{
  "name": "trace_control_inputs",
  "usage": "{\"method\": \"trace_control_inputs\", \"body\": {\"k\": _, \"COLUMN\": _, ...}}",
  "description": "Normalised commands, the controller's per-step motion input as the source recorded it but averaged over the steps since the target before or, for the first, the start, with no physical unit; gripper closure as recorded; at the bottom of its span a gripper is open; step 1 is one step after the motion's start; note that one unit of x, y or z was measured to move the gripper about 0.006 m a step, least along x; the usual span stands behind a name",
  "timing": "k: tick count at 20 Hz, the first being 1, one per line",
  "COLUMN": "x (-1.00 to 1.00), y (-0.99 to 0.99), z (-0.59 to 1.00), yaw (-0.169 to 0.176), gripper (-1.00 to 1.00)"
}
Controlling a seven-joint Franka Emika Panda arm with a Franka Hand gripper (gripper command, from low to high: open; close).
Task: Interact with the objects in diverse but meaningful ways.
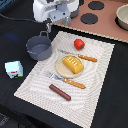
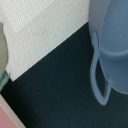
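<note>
Hand [image 1: 48,25] above grey pot [image 1: 39,47] (fingers unclear)

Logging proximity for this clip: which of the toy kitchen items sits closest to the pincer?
The grey handled pot, just below the pincer at the placemat's edge; the tomato, bread, sausage and milk carton lie farther.
</note>
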Motion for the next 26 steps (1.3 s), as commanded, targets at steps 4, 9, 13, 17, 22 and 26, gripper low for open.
{"method": "trace_control_inputs", "body": {"k": 4, "x": -0.12, "y": -0.32, "z": -0.26, "yaw": 0.000, "gripper": -1.00}}
{"method": "trace_control_inputs", "body": {"k": 9, "x": -0.31, "y": -0.16, "z": -0.37, "yaw": 0.000, "gripper": -1.00}}
{"method": "trace_control_inputs", "body": {"k": 13, "x": -0.26, "y": -0.18, "z": -0.33, "yaw": -0.007, "gripper": -1.00}}
{"method": "trace_control_inputs", "body": {"k": 17, "x": -0.36, "y": -0.16, "z": -0.32, "yaw": -0.003, "gripper": -1.00}}
{"method": "trace_control_inputs", "body": {"k": 22, "x": -0.38, "y": -0.13, "z": -0.23, "yaw": -0.003, "gripper": -1.00}}
{"method": "trace_control_inputs", "body": {"k": 26, "x": -0.32, "y": -0.09, "z": -0.28, "yaw": -0.002, "gripper": -1.00}}
